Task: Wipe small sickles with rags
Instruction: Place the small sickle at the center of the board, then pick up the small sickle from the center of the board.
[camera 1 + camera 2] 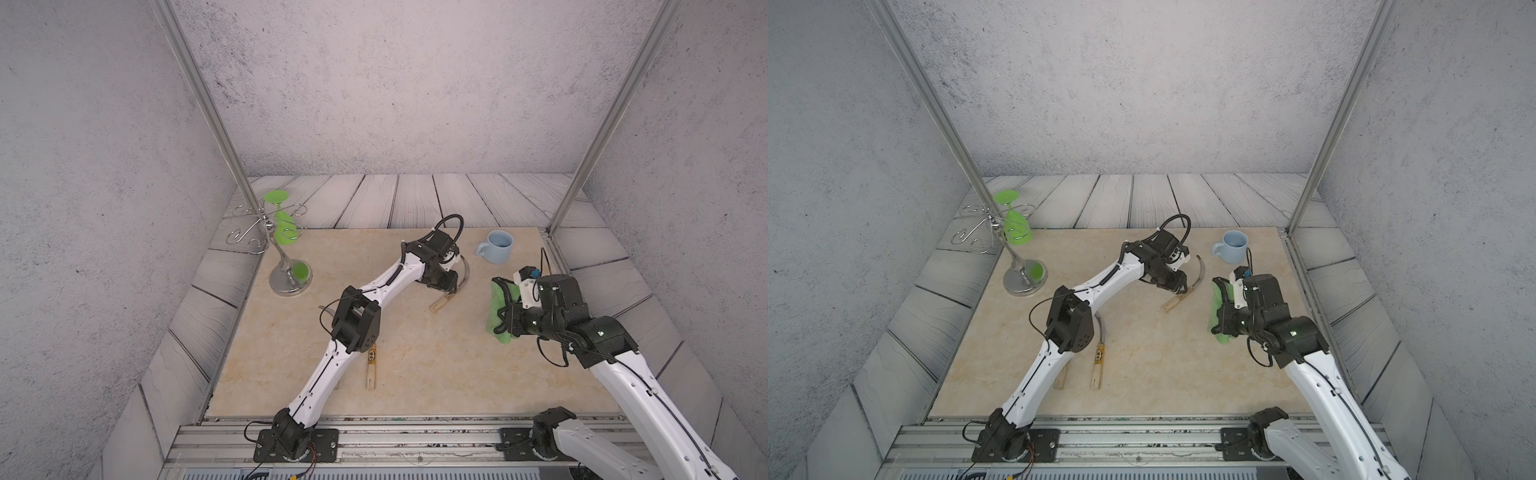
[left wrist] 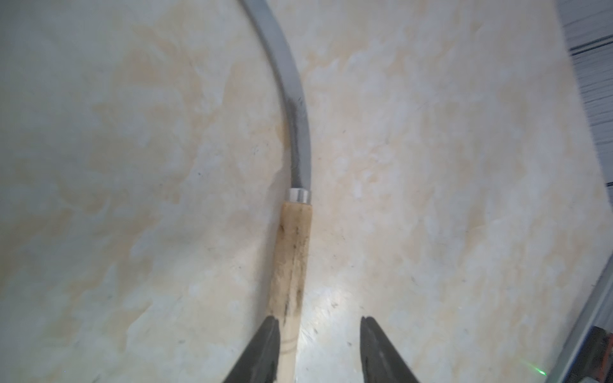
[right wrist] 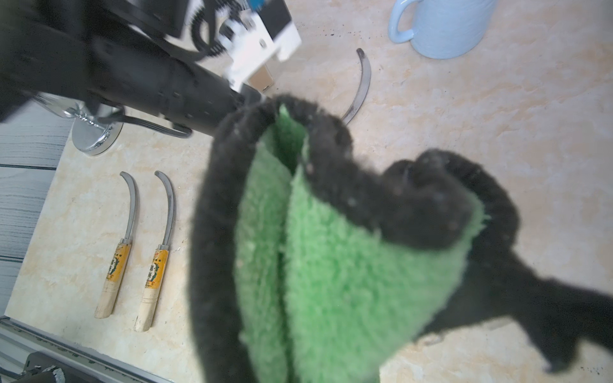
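Sickle (image 2: 292,258) handle lies below the left gripper's (image 2: 320,320) parted jaws, while the right gripper (image 1: 503,319) clamps the rag (image 3: 331,265).

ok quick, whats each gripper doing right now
left gripper: open, the sickle handle lies below the jaws, not clamped.
right gripper: shut on the green rag, which hangs from it.
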### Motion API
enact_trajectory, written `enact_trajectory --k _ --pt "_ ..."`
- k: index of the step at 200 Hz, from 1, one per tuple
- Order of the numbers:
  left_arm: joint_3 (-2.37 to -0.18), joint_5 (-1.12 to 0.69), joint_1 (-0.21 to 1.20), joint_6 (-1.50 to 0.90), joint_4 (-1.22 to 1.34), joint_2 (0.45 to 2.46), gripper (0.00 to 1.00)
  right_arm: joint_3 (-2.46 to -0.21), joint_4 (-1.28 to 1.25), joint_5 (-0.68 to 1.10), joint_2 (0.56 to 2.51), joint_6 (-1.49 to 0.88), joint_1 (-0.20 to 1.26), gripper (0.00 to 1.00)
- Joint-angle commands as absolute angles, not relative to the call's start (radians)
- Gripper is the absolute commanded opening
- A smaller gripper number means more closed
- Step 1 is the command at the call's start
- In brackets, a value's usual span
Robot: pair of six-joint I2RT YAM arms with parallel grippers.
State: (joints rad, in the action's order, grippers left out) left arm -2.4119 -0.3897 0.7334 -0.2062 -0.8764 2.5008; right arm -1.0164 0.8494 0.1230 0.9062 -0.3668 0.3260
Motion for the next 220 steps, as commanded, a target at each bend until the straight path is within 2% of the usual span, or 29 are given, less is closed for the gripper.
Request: enact_trajectory --k 1,25,68,116,160,220 --pt "-2.322 -0.395 0.732 -0.201 -0.829 2.322 0.44 -1.006 0.851 0.099 0.927 -0.379 0.322 0.22" --pt "-2.082 -0.367 0.733 -0.219 -0.744 2.108 0.44 -0.998 0.845 0.088 0.956 -0.375 0.324 0.22" --pt "-1.458 -0.235 0.738 -0.305 -0.585 1.647 0.45 -0.988 0.823 0.087 1.012 -0.365 0.322 0.22" --pt "-0.979 -0.042 0.791 -0.457 -0.641 1.237 0.46 -1.008 0.818 0.133 1.078 -0.35 0.322 0.22" --pt "-0.777 -0.002 0.846 -0.594 -0.719 1.119 0.53 -1.033 0.849 0.152 1.128 -0.329 0.324 0.22" --pt "-0.677 -0.026 0.848 -0.624 -0.699 1.186 0.57 -1.007 0.842 0.162 1.133 -0.325 0.323 0.23"
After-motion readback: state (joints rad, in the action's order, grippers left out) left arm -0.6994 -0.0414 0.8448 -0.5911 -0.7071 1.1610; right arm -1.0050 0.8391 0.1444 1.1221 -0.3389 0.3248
